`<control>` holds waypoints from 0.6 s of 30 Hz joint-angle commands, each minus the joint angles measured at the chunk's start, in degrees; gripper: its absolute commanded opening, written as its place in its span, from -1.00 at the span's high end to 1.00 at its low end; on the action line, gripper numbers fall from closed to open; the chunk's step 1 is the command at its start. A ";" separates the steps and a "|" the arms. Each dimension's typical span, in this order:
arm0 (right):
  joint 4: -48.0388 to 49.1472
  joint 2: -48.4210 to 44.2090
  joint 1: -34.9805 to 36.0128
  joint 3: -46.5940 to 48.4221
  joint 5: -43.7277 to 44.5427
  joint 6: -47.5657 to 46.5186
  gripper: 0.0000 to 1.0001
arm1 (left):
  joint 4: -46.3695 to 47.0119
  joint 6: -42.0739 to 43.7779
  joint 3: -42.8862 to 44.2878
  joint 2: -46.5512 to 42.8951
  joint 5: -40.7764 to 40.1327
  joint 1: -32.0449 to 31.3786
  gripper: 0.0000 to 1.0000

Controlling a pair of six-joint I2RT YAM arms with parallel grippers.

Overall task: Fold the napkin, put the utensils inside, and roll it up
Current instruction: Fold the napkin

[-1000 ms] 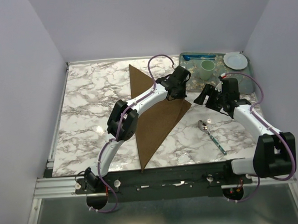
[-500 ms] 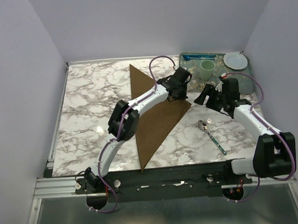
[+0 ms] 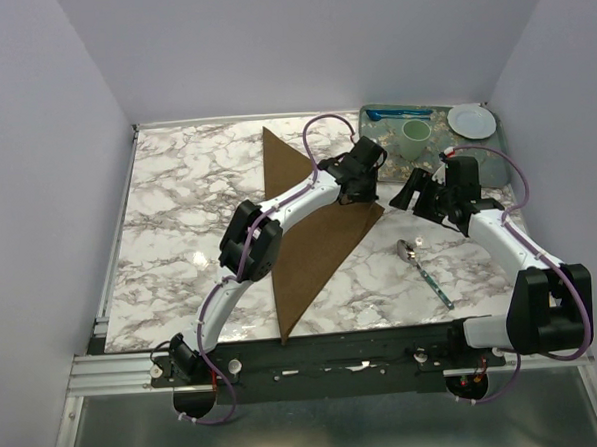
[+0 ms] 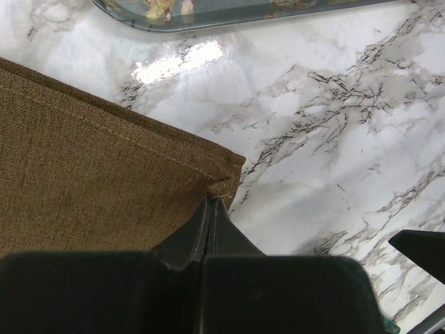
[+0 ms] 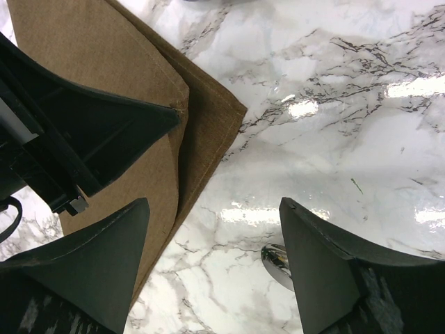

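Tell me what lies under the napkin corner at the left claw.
Under the corner pinched by the left claw, the napkin's lower layer juts out on the marble table. Anything beneath the cloth is hidden.

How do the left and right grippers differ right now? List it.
The left gripper is shut, pinching a corner of the napkin; the right gripper is open, holding nothing. The left is over cloth; the right is over bare table beside it. Both are black.
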 commanded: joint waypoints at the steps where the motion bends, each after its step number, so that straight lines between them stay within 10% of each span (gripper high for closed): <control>1: -0.90 -0.47 -0.50 -0.69 -1.08 -0.72 -0.68 | 0.38 -0.32 1.59 1.55 1.53 -0.61 1.00; 18: -0.72 0.06 -0.50 -0.77 -1.88 -0.46 -0.68 | 0.47 -1.02 2.46 -1.26 0.83 -0.61 1.00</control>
